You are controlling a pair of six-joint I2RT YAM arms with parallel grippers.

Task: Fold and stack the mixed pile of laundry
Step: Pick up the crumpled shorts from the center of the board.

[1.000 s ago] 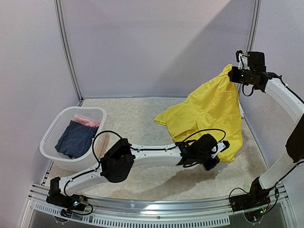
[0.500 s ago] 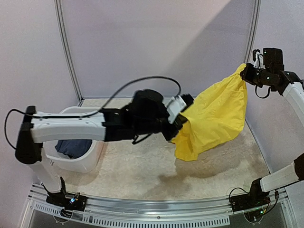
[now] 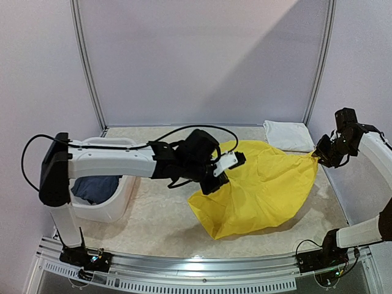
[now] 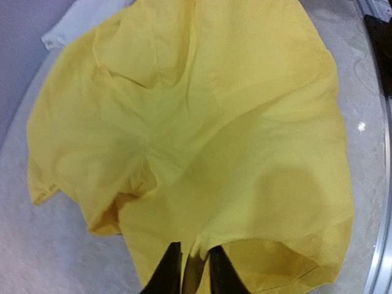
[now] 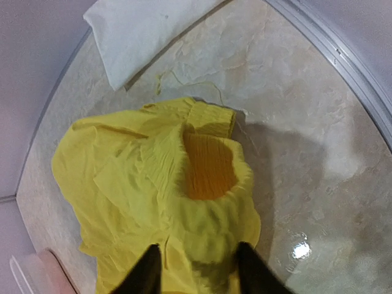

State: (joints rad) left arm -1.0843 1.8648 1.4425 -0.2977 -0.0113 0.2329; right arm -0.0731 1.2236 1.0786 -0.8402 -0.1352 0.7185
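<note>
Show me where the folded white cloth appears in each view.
Top external: white cloth, far right, at the back.
Left wrist: white cloth in the upper left corner, partly cut off.
Right wrist: white cloth at the top, left of centre.
Shared landmark: the yellow shorts, beside it in every view.

Before me: bright yellow shorts (image 3: pixel 263 184); a white cloth (image 3: pixel 288 135) far right; a navy piece (image 3: pixel 95 188) in the white basket (image 3: pixel 113 211) at my left; beige mottled tabletop (image 3: pixel 159 226).
</note>
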